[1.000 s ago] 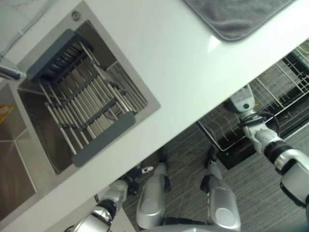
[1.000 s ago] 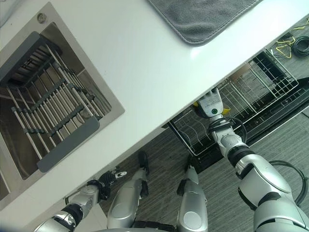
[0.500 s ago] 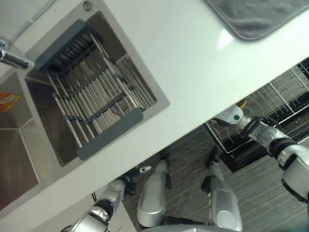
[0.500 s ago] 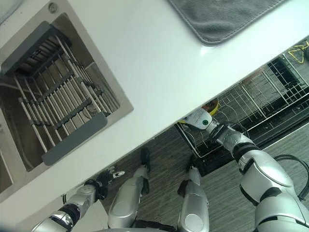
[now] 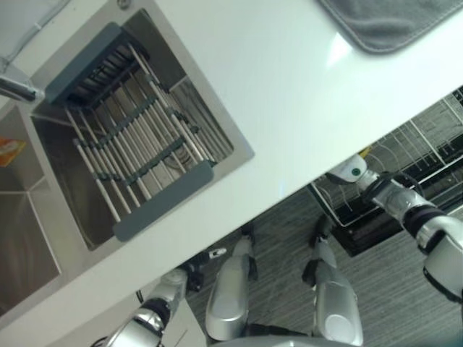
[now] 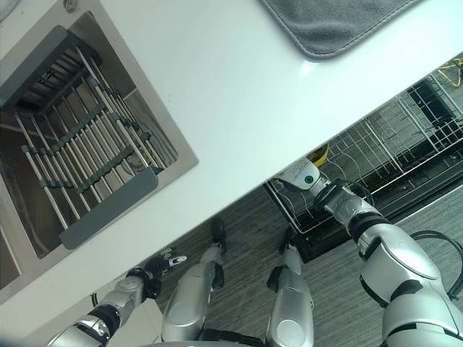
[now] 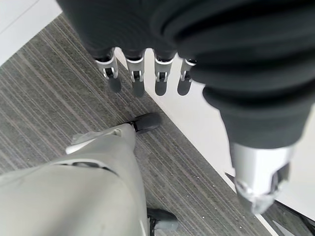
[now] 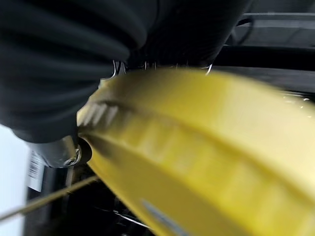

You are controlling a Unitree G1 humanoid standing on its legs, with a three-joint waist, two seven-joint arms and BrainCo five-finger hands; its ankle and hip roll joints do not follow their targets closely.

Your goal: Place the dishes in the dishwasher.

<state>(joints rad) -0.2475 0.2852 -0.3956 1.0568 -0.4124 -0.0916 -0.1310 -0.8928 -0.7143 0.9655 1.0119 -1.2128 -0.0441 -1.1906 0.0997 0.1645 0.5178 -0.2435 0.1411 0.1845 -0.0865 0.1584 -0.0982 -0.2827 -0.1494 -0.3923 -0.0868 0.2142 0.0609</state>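
White countertop (image 6: 239,108) above, wire dishwasher rack (image 6: 376,155) below its edge, and the right hand (image 6: 323,192) clamped on a yellow plate (image 8: 206,147) over that rack. Looks stiff, light, slick; rim grip suits. Left hand (image 7: 142,73) hangs relaxed.

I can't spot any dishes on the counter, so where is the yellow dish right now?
The yellow dish is in the right hand, under the counter's edge at the right, over the dishwasher rack.
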